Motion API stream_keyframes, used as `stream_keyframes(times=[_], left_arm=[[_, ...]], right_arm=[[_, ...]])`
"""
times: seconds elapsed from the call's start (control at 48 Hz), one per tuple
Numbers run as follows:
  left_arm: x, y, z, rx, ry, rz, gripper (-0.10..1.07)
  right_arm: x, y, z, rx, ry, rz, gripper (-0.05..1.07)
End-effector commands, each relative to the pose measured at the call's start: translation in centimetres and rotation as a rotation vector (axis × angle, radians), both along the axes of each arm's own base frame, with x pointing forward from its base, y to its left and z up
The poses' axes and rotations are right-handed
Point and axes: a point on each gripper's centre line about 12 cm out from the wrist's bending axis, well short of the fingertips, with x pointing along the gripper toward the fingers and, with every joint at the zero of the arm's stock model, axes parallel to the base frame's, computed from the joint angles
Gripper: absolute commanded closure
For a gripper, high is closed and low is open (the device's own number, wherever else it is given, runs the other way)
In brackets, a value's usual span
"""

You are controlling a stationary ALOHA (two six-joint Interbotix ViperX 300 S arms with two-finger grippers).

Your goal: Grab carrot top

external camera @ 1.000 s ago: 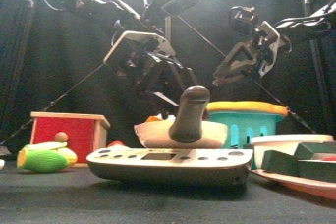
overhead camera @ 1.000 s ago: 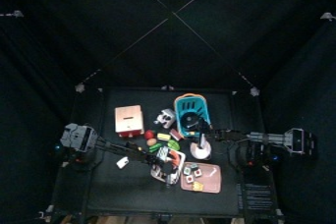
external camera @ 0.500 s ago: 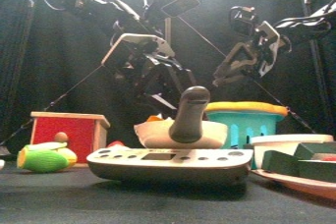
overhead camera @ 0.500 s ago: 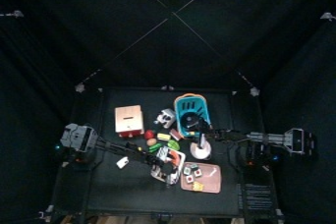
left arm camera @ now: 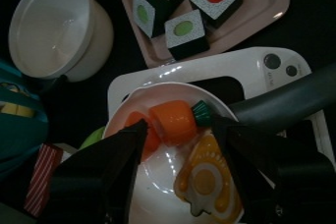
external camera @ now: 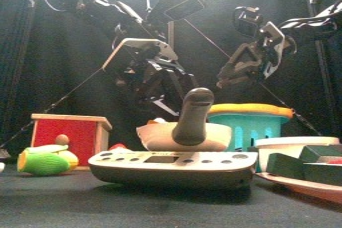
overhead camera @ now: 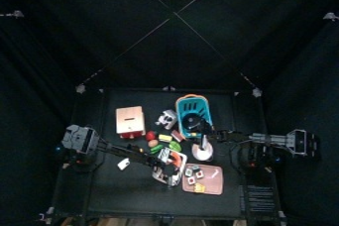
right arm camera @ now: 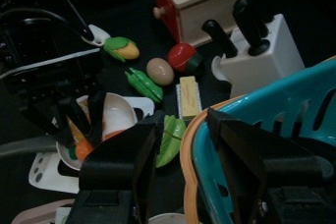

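Hovering over the carrot top (left arm camera: pixel 171 125) in a white pan (left arm camera: pixel 157 174) at frame centre, the left end effector (left arm camera: pixel 178 169) is spread, empty — approach step; next, descend and close; right end effector (right arm camera: pixel 171 164) — also apart — waits beside the teal basket (right arm camera: pixel 282 105).

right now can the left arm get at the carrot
Probably yes. In the left wrist view the carrot lies in a white pan right between the open left gripper jaws, with nothing over it.
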Motion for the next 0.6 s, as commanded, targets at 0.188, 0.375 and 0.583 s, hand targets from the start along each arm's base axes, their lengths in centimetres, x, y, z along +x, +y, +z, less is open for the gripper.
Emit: stream_keyframes(times=[0.188,0.375,0.583], left_arm=[[0.62,-0.05,1.04,-0.001,-0.032,-0.003,0.08],[0.72,-0.06,0.8,-0.001,-0.027,-0.003,0.08],[0.72,0.09,0.78,0.001,-0.025,0.001,0.08]], right_arm=[[0.2,-0.12,0.73,-0.006,-0.023,-0.001,0.24],[0.25,-0.18,0.7,-0.005,-0.022,-0.002,0.24],[0.29,-0.2,0.56,-0.002,-0.018,-0.003,0.24]])
